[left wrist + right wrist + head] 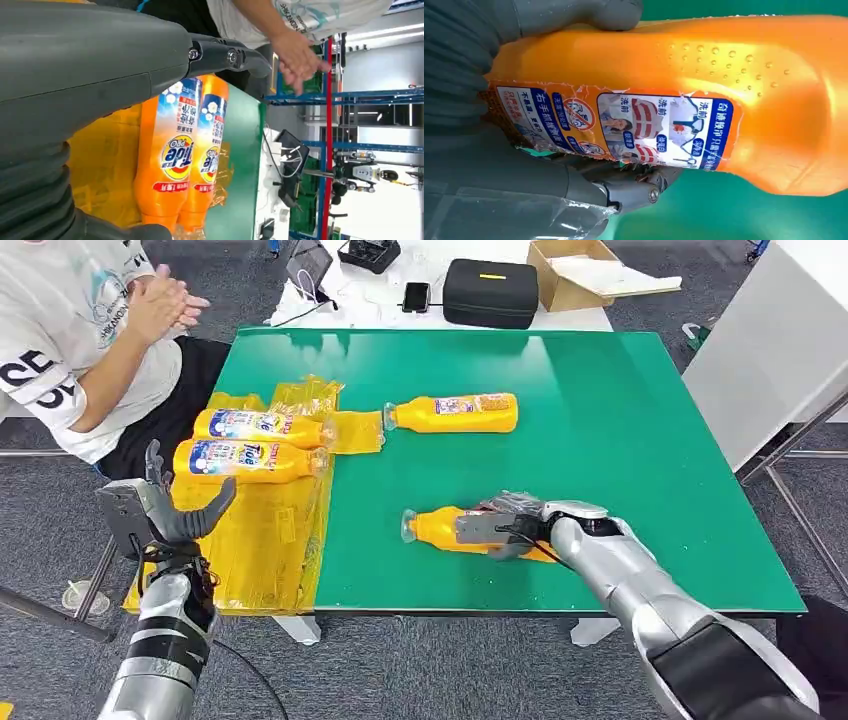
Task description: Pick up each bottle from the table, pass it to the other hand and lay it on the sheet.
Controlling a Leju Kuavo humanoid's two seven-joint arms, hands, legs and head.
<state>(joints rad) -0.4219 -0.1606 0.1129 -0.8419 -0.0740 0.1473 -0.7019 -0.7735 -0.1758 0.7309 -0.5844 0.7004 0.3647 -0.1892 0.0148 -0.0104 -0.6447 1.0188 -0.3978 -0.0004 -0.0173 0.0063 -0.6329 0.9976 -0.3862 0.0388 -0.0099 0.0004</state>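
Your inventory at this moment:

Right hand (503, 525): wrapped around the near bottle (440, 528), which lies on its side on the green table (620, 410), cap end toward your left. In the right wrist view the thumb (589, 12) sits on one flank of the bottle and a dark finger (634, 187) on the other, with the torn back label between them. You cannot tell from these views whether the bottle is clear of the table or resting on it.

Left hand (165, 510): raised off the table's left edge, beside the yellow sheet (260, 550), fingers spread, nothing in it.

Far bottle (455, 413): lying alone on the green table, cap end pointing toward the sheet, well apart from your right hand.

Two bottles on the sheet: first bottle (255, 425) and second bottle (245, 461), side by side and touching along their length, labels up, caps pointing toward the table's middle. The left wrist view shows the same pair past the thumb.

Yellow sheet: crinkled plastic laid over the table's left side, hanging past the near edge.

Person (70, 340): seated at the far left corner in a white shirt, hands together.

Behind the table: a black case (490, 292), a cardboard box (575, 275) and a phone (416, 296) on a white surface.
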